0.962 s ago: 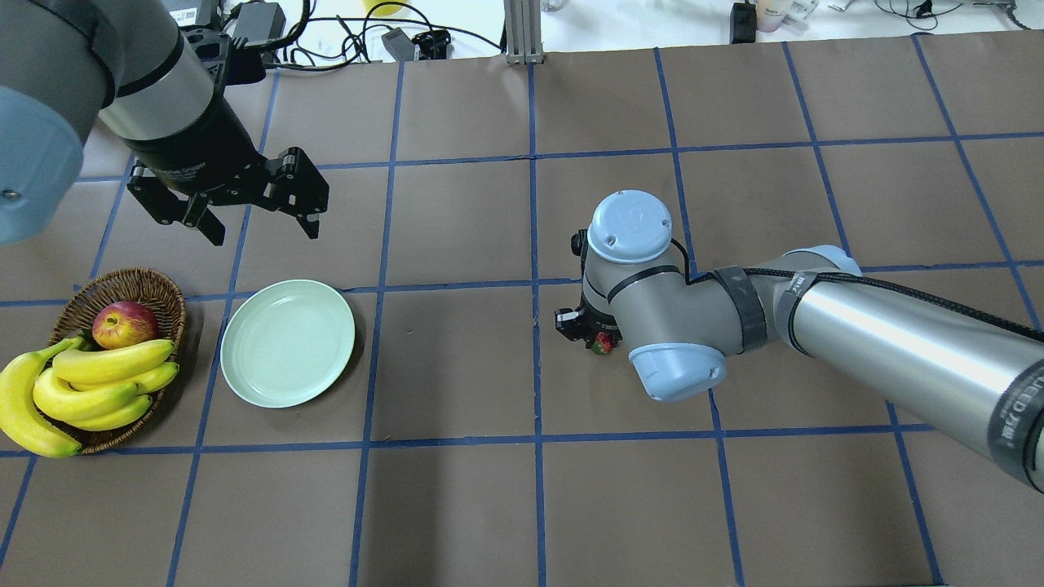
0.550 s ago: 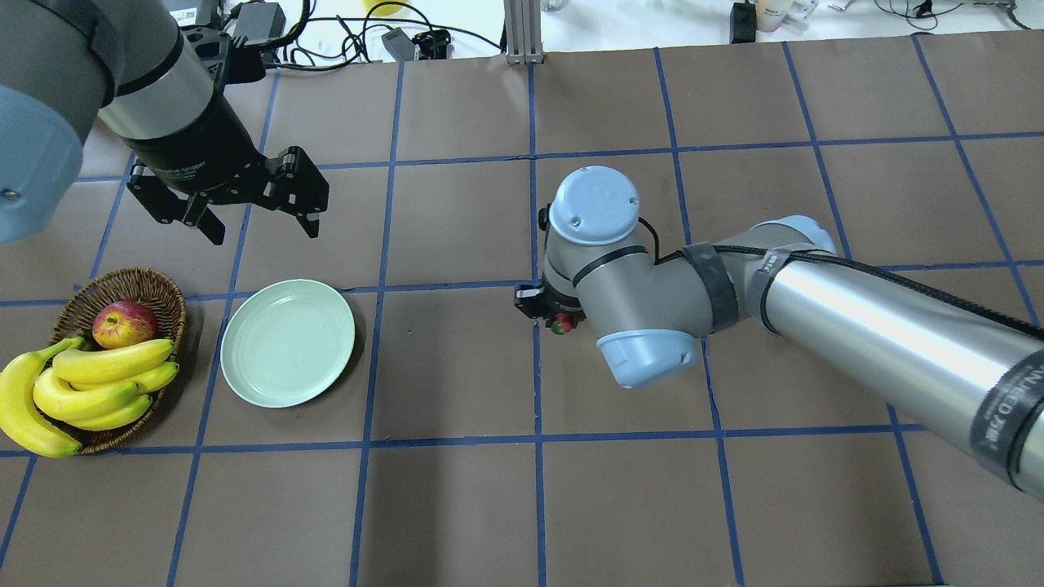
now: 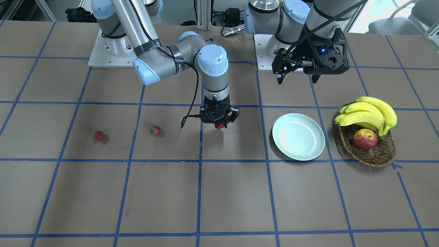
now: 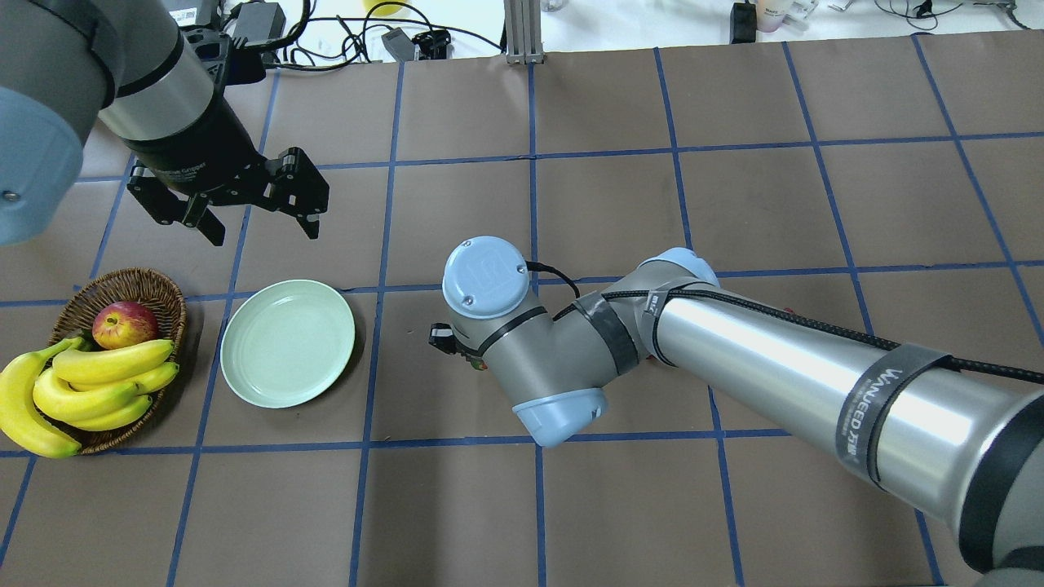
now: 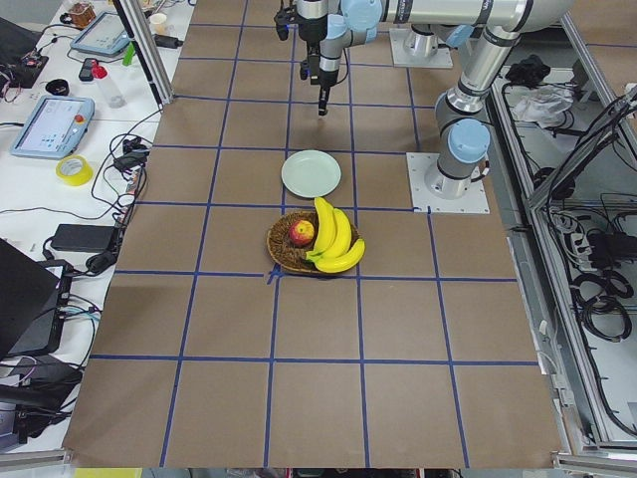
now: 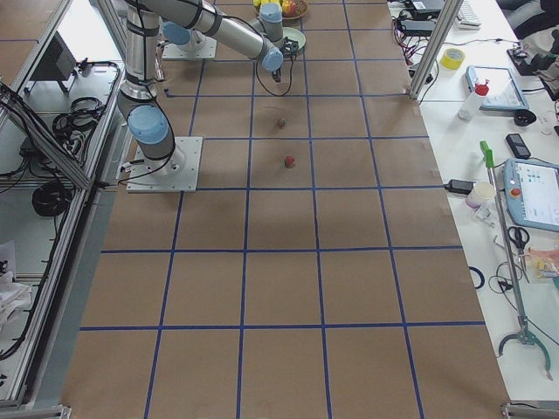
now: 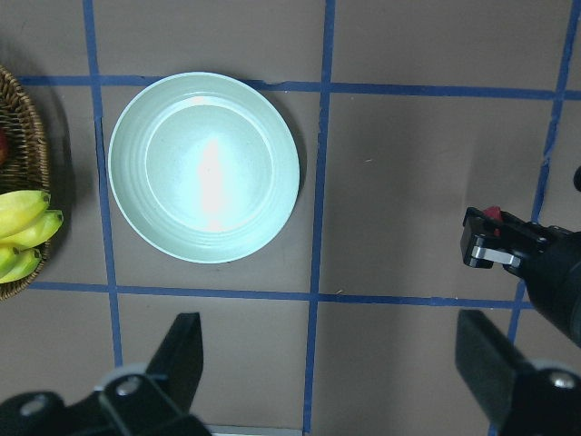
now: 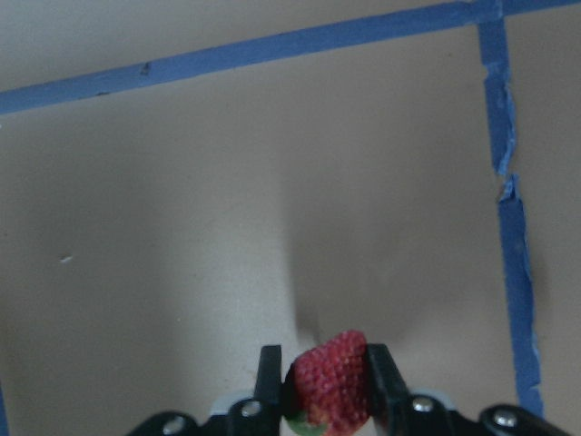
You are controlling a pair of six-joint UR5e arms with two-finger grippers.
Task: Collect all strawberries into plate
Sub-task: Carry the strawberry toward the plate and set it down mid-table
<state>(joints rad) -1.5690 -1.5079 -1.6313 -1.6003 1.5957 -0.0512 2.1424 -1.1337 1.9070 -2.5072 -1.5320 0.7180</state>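
Observation:
My right gripper [image 3: 219, 124] is shut on a small red strawberry [image 3: 221, 126] and holds it just above the table, a little to the robot's right of the plate [image 3: 298, 136]. The right wrist view shows the strawberry [image 8: 331, 383] pinched between the two fingers. In the overhead view the wrist hides it. Two more strawberries [image 3: 99, 136] [image 3: 155, 130] lie on the table further to the robot's right. The pale green plate [image 4: 287, 342] holds nothing. My left gripper [image 4: 265, 232] is open and empty, hovering behind the plate.
A wicker basket [image 3: 374, 156] with bananas [image 3: 370, 113] and an apple [image 3: 364, 139] stands just beyond the plate on the robot's left. Cables and boxes lie past the table's far edge [image 4: 269, 24]. Blue tape lines grid the brown table.
My right arm has carried the strawberry leftward in the overhead view, toward the plate, by about one grid cell. The left arm has not moved.

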